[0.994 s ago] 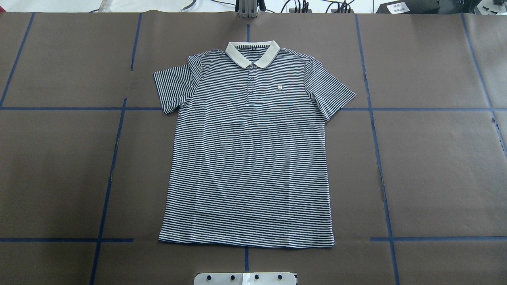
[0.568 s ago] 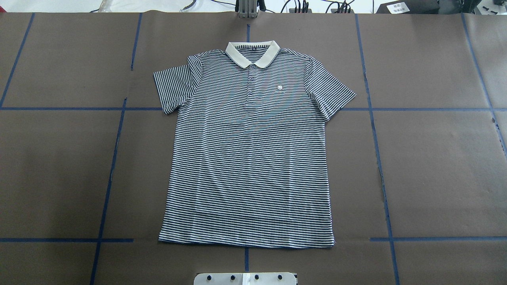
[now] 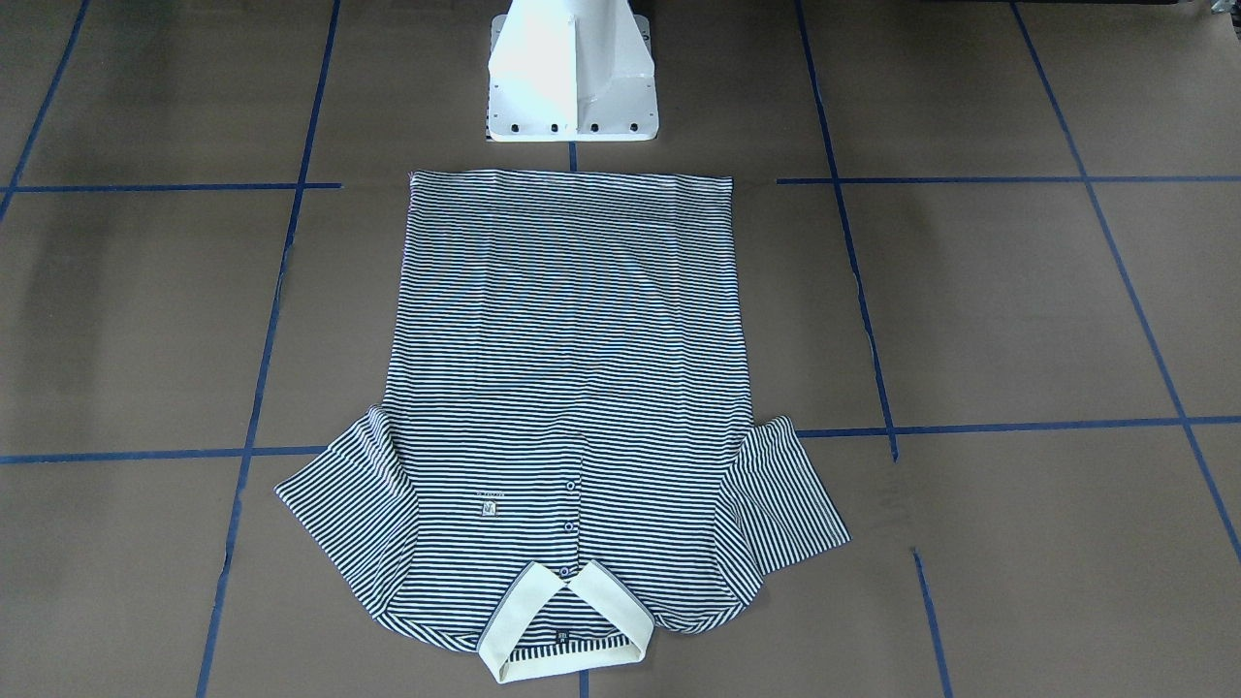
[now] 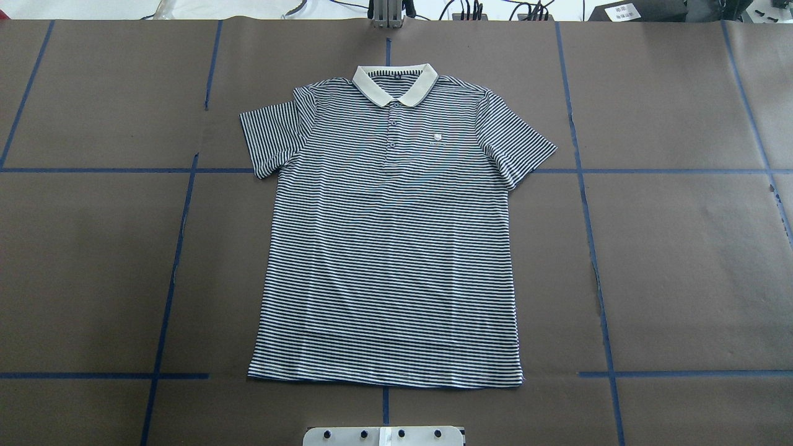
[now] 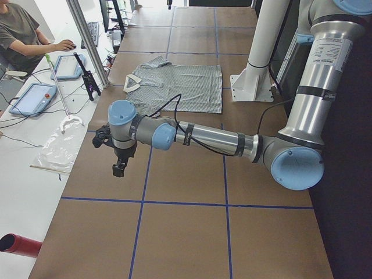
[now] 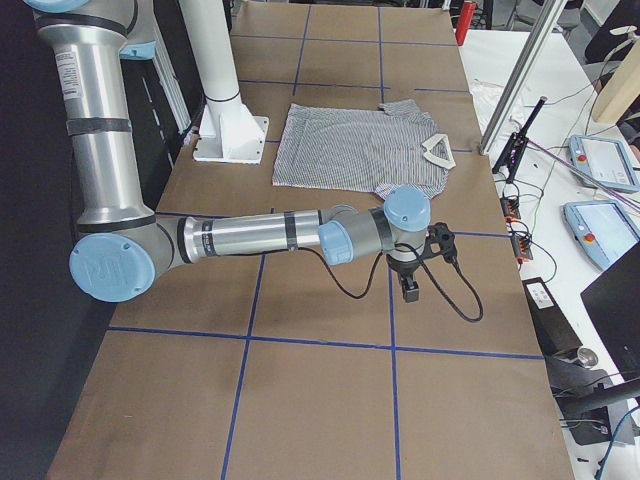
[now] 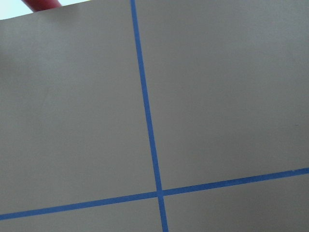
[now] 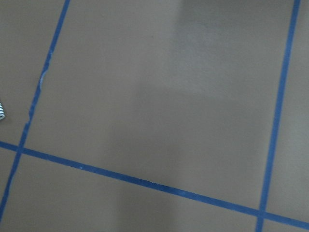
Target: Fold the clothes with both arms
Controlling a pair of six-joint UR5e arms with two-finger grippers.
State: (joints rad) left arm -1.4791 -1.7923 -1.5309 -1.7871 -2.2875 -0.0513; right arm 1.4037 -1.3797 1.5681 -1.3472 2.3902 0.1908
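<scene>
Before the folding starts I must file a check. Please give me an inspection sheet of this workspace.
Surface: brown paper with blue tape lines, flat.
Job's things: striped shirt lying flat, unfolded, sleeves spread, collar away from the robot.
Clutter: nothing seen on the paper.
Grippers: left gripper and right gripper hang over bare paper, apart from the shirt; open or shut cannot be told.
Cables: black cable loops off the right arm.
Surroundings: white pedestal; a person seated at a side bench with a tablet.
</scene>
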